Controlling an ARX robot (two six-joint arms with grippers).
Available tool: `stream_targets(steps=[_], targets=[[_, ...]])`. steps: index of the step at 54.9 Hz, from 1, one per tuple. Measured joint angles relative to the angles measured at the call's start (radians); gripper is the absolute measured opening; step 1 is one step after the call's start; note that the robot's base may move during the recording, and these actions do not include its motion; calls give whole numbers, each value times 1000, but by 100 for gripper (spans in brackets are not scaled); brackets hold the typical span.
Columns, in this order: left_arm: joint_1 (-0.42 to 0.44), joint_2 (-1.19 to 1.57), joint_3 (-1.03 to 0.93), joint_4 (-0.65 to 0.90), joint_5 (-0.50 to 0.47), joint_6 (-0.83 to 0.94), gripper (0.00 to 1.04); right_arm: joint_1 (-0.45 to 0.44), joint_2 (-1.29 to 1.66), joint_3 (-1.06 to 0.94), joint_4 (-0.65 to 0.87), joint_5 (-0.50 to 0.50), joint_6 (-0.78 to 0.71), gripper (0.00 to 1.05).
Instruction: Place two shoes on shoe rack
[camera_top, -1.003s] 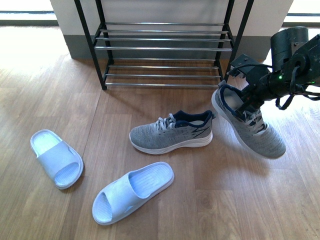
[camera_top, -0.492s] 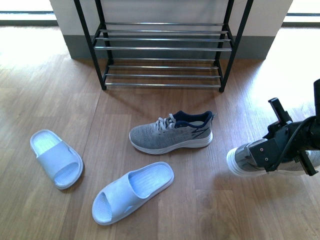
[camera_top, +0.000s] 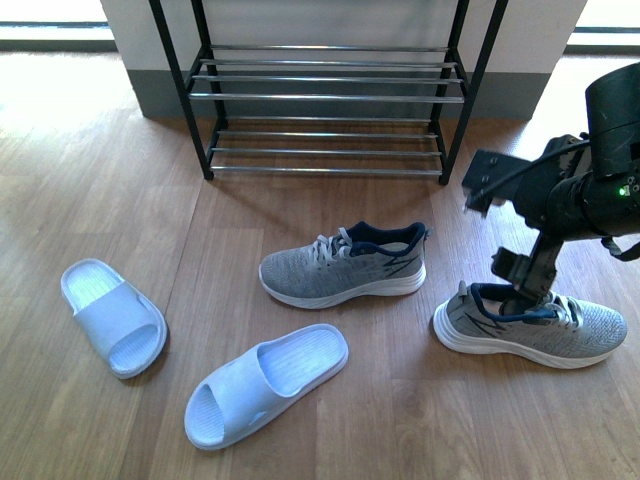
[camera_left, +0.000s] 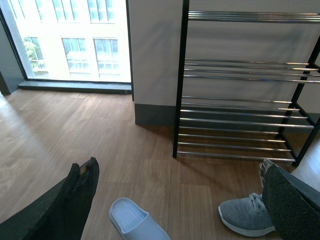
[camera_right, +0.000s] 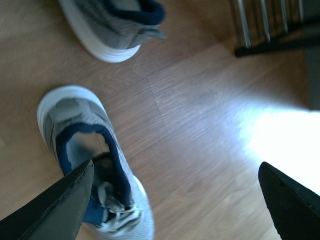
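Observation:
One grey sneaker (camera_top: 345, 265) lies on the wood floor in front of the shoe rack (camera_top: 330, 97), toe to the left. The second grey sneaker (camera_top: 530, 328) stands on its sole at the right, heel to the left. My right gripper (camera_top: 500, 225) hangs open just above that heel. In the right wrist view it (camera_right: 175, 167) has one finger over the navy collar of this sneaker (camera_right: 75, 125) and the other over bare floor. My left gripper (camera_left: 177, 170) is open and holds nothing, raised over the floor facing the rack (camera_left: 235, 105). It does not show in the front view.
Two pale blue slippers (camera_top: 112, 315) (camera_top: 265, 382) lie on the floor at the left and front centre. The rack stands against a white wall with a grey skirting. Its black right foot (camera_right: 270, 45) is close to the right arm. A bright window (camera_left: 75, 45) is at the far left.
A second ago my right gripper held the second sneaker tilted in the air near the rack. The sneaker has come down to the floor at the right, and the gripper has opened above its heel.

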Motion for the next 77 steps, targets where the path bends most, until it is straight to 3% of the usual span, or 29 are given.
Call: stream_targets(steps=[5, 7, 18, 22, 29, 42, 77], targets=[[0, 0, 0, 0, 0, 0, 95, 11, -1, 29, -48, 79, 535, 96], [0, 0, 0, 0, 0, 0, 95, 11, -1, 35, -70, 95, 636, 96], [0, 0, 0, 0, 0, 0, 95, 10, 0, 76, -296, 181, 1550, 96], [0, 0, 0, 0, 0, 0, 95, 7, 5, 62, -340, 193, 1780, 96], [0, 0, 0, 0, 0, 0, 95, -4, 42, 28, -366, 212, 2013, 96], [0, 0, 0, 0, 0, 0, 95, -4, 150, 69, -405, 214, 2140, 96], [0, 0, 0, 0, 0, 0, 95, 1, 304, 277, -492, 238, 2166, 96]])
